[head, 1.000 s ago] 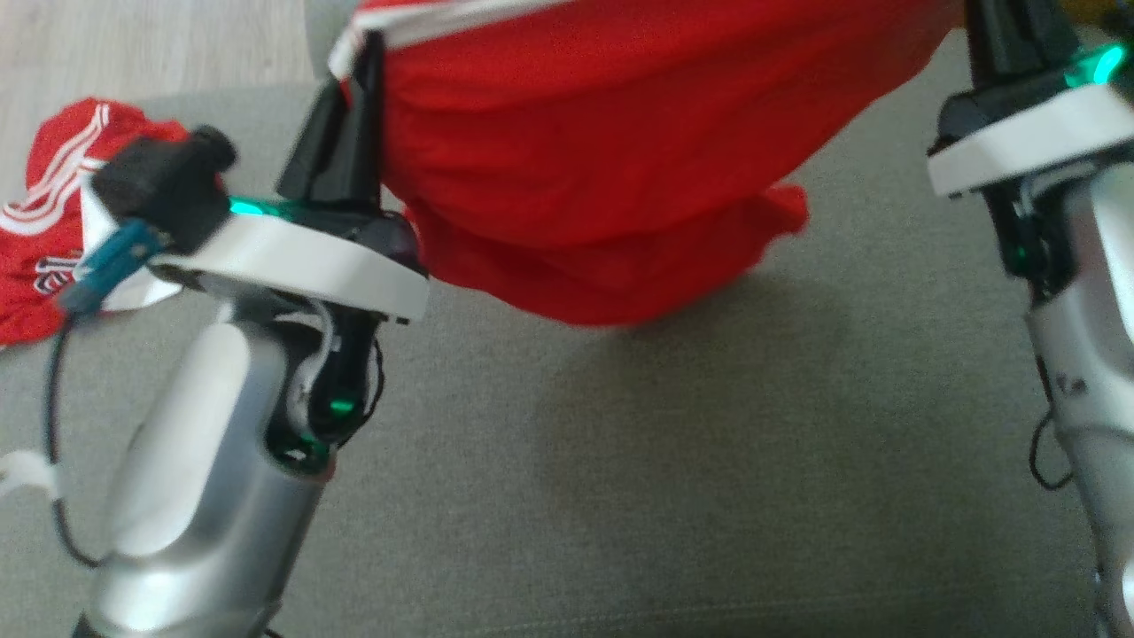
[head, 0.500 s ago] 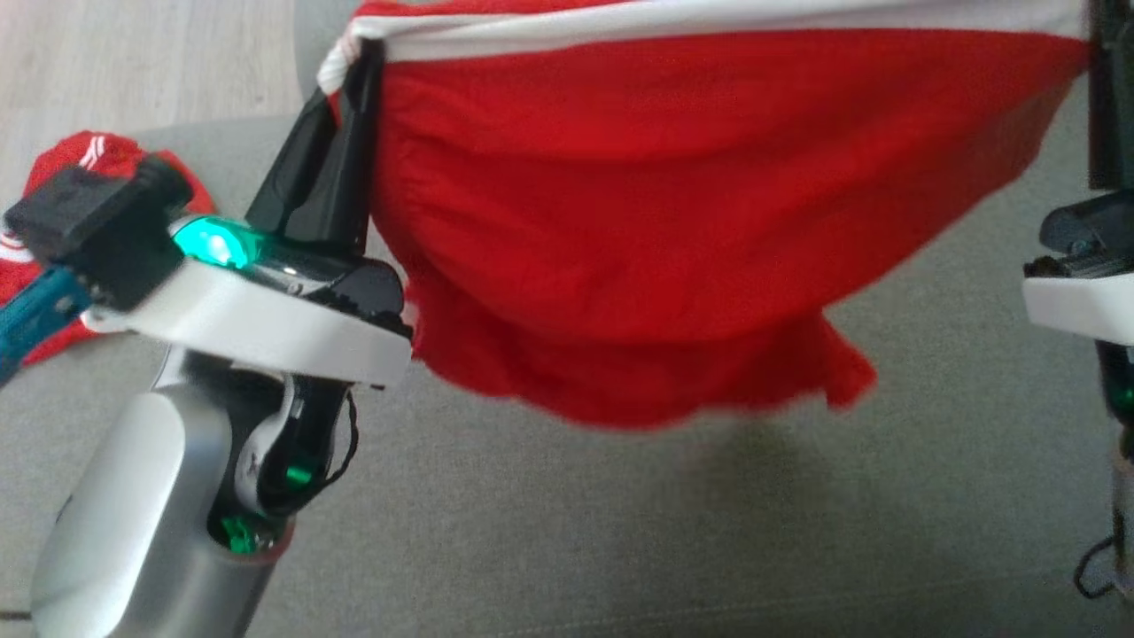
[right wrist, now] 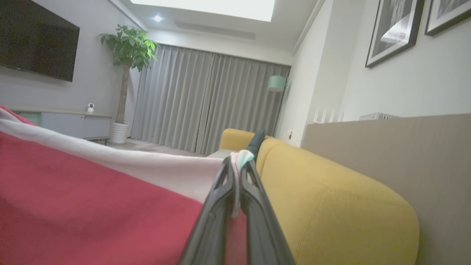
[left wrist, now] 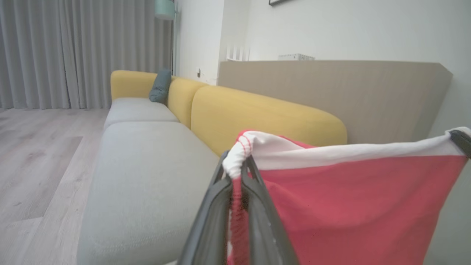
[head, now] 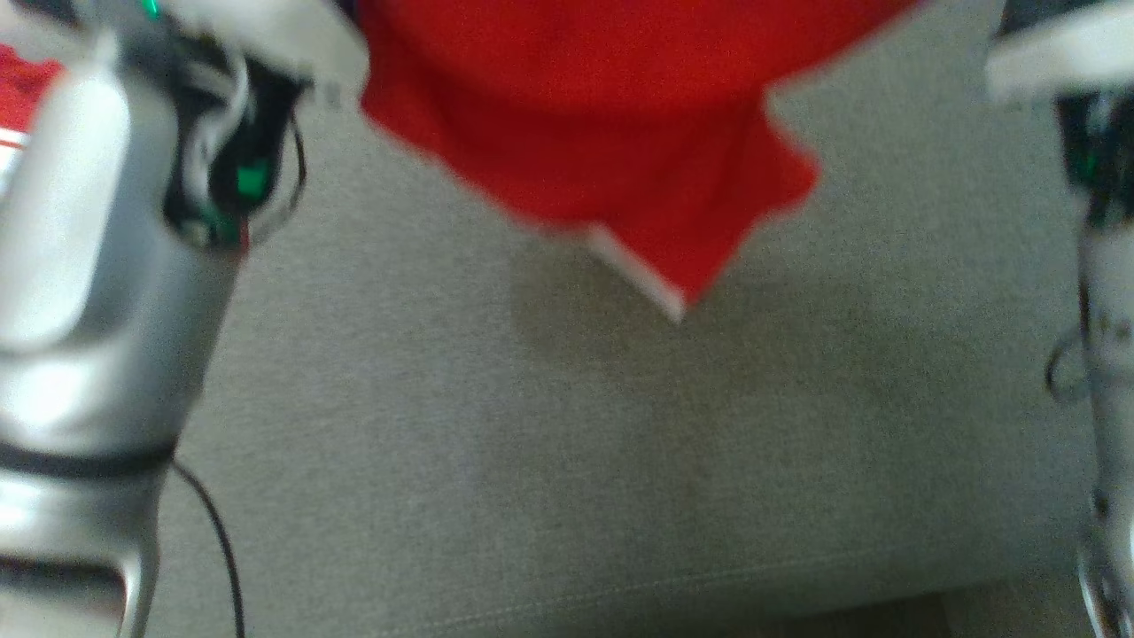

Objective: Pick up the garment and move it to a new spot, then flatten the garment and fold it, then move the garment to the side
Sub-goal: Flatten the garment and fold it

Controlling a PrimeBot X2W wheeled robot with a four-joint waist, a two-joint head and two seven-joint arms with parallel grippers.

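Observation:
The garment (head: 611, 124) is red with a white band along its top edge. It hangs stretched between my two grippers above the grey sofa seat (head: 532, 443). In the left wrist view my left gripper (left wrist: 236, 167) is shut on the garment's (left wrist: 349, 206) white-banded corner, and the far corner runs to the other arm's dark finger at the right edge. In the right wrist view my right gripper (right wrist: 237, 162) is shut on the opposite corner of the garment (right wrist: 92, 206). In the head view its lower hem dangles to a point with a white edge, clear of the seat.
Another red and white garment (head: 22, 97) lies at the far left of the seat. The yellow sofa backrest (left wrist: 257, 114) runs behind, with a dark cushion (left wrist: 160, 86). Wood floor (left wrist: 40, 154) lies beyond the seat's left side. A beige panel (left wrist: 331, 88) stands behind the sofa.
The head view has shifted, so both gripper heads have slid up out of it. The hanging garment's lower hem now dangles as a point with a white edge.

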